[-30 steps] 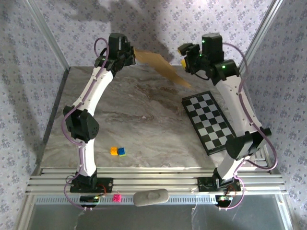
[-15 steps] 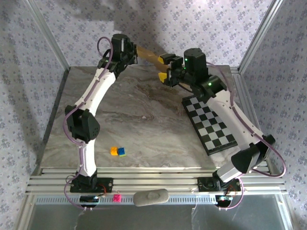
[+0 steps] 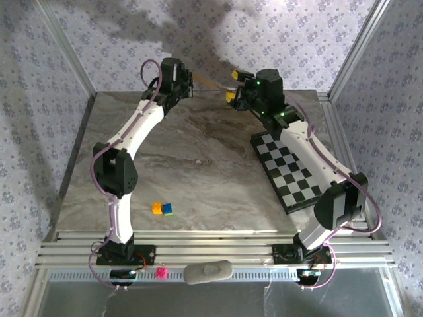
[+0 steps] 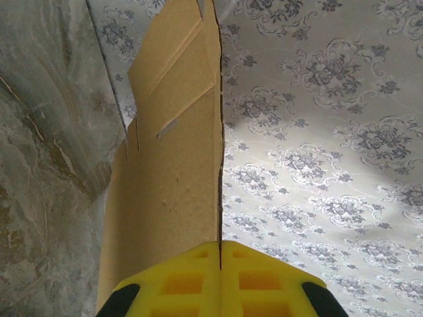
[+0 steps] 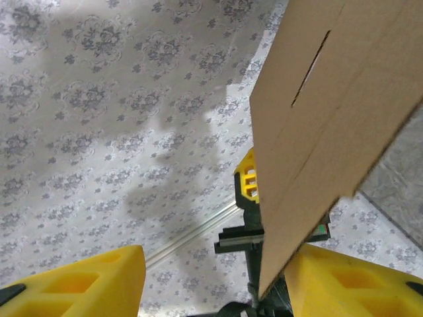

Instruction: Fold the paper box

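Clamping our tan-brown cardboard paper box edgewise in the left end effector, our right end effector wide around it

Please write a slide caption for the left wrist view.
Left tool shut on the paper box, held up against floral wallpaper.

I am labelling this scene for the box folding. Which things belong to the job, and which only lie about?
Job: paper box, left gripper holding it, right gripper.
Lying about: checkerboard, two small coloured blocks, grey oval object.
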You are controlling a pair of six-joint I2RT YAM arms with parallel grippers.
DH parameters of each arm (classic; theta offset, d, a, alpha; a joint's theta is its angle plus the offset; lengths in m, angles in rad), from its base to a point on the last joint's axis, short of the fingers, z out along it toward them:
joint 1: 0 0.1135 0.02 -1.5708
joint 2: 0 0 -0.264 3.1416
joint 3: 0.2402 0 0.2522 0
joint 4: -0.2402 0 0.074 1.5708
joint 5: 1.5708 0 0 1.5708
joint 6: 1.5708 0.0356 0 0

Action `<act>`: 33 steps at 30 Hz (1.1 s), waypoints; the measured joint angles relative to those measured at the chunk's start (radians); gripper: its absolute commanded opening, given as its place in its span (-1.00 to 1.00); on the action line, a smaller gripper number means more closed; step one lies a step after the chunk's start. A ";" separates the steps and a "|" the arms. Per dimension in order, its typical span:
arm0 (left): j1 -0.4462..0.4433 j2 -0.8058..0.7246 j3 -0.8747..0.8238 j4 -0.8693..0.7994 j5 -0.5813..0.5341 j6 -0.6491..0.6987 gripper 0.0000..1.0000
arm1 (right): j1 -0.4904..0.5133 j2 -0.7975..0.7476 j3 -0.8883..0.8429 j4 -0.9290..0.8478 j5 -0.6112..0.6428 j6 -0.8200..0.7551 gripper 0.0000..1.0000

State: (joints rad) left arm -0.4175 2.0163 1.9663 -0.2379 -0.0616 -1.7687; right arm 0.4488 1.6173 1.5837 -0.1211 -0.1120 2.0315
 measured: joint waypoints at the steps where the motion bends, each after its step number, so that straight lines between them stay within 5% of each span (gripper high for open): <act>1: -0.002 -0.006 -0.004 0.007 0.000 0.000 -1.00 | 0.000 0.009 0.000 0.000 -0.002 0.008 0.07; 9: -0.002 -0.051 -0.033 0.065 0.000 0.011 -1.00 | -0.002 0.040 -0.018 -0.007 -0.015 0.042 0.04; 13: -0.004 -0.052 -0.051 0.080 0.000 0.015 -1.00 | -0.004 0.052 -0.018 0.031 -0.016 0.049 -0.41; 16: -0.004 -0.053 -0.071 0.091 0.000 0.021 -1.00 | -0.006 0.086 -0.017 0.067 -0.021 0.049 -0.99; 17: -0.003 -0.054 -0.082 0.106 -0.005 0.023 -1.00 | -0.006 0.099 -0.015 0.073 -0.024 0.050 -1.00; 21: 0.015 -0.076 -0.152 0.155 0.032 0.022 0.31 | -0.024 0.127 -0.005 0.106 -0.059 0.024 -1.00; 23: 0.024 -0.111 -0.187 0.145 0.062 0.026 0.59 | -0.037 0.140 0.016 0.128 -0.094 -0.004 -1.00; 33: 0.204 -0.459 -0.367 0.109 0.167 -0.026 0.74 | -0.041 0.148 0.040 0.248 -0.242 -0.043 -1.00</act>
State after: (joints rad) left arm -0.2138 1.5570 1.5997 -0.1287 0.1059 -1.7947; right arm 0.4080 1.7657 1.6241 0.1272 -0.3542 1.9888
